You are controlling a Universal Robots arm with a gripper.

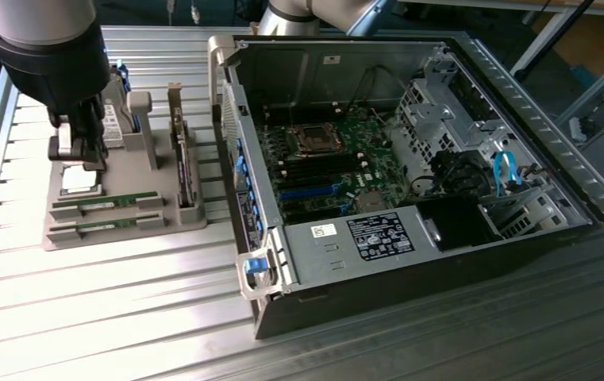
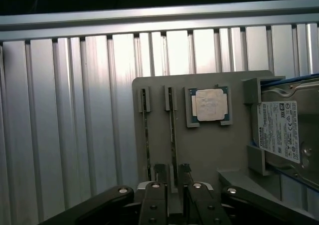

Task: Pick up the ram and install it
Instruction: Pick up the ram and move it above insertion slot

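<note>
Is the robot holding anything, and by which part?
Nothing is held. The open gripper is up above one ram, near its end.

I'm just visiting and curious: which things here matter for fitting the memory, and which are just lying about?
In the job: gripper, memory stick nearest it, open computer.
Lying about: second memory stick, square chip, hard drive, grey tray.

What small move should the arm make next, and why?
Probably lower straight down. In the wrist view the open gripper is lined up with one ram stick, a fingertip to each side, and it seems not yet closed on the stick.
</note>
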